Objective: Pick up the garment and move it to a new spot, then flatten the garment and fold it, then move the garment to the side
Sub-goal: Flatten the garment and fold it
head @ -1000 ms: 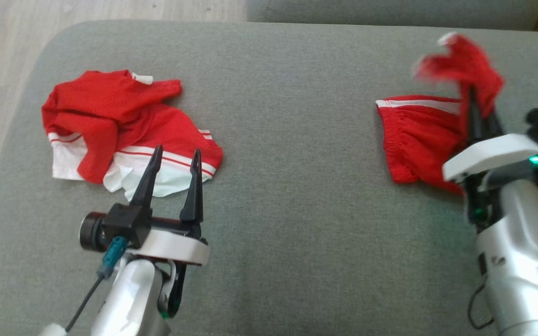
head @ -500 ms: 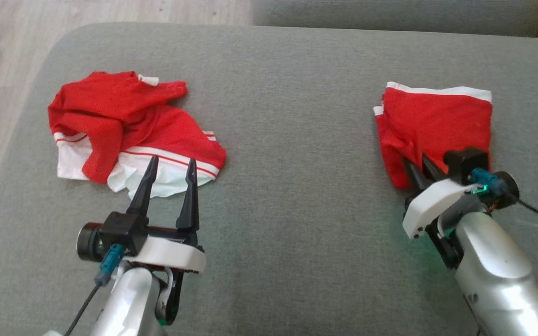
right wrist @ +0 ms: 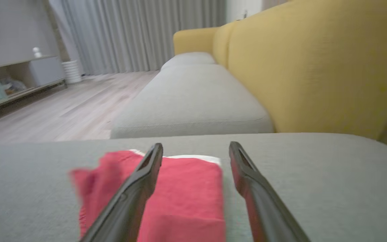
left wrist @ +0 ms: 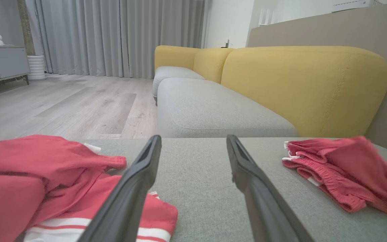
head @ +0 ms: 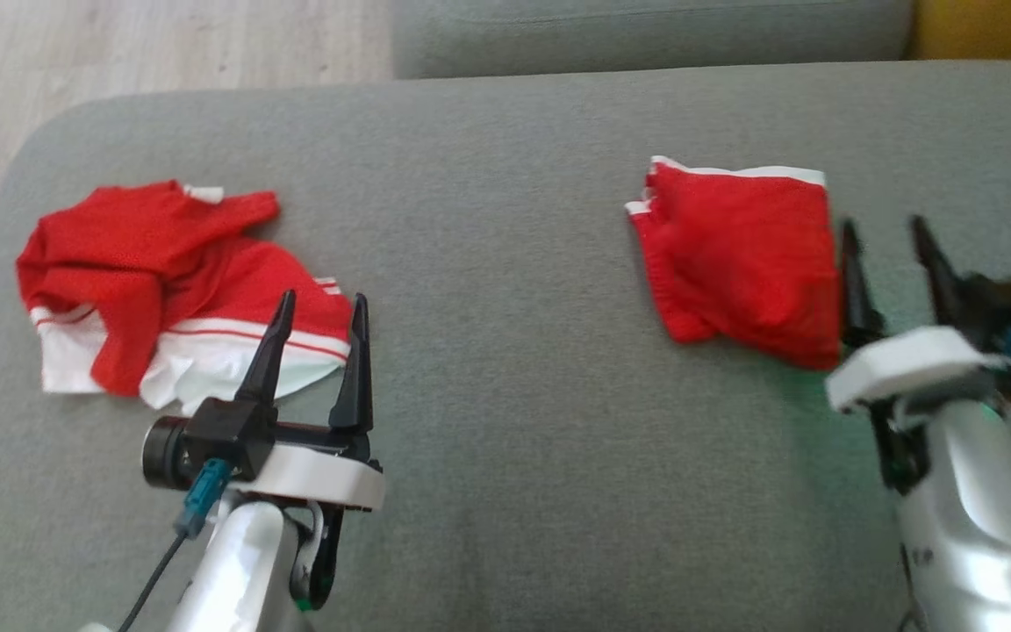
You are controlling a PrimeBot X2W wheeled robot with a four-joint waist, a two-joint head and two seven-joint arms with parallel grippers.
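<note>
Grey sofa cushion (head: 505, 351) is serving as the work surface, with pale wooden floor (head: 163, 44) lying beyond its far left corner. In the left wrist view, a second grey seat (left wrist: 207, 111), a yellow backrest (left wrist: 301, 87) and grey curtains (left wrist: 119, 37) are standing behind it.

The folded red garment (head: 738, 254) is lying flat on the right part of the cushion, white trim along its far edge. A crumpled red and white garment (head: 163, 290) is lying well apart on the left.

Compared with half a second ago:
- The right gripper (head: 883, 224) is now standing released, fingers spread, just beside the folded garment's right edge; earlier its fingers were pressed together at the garment's near edge.
- The left gripper (head: 322, 298) is remaining spread and empty, its tips over the crumpled garment's near edge.
- The head camera has shifted.
</note>
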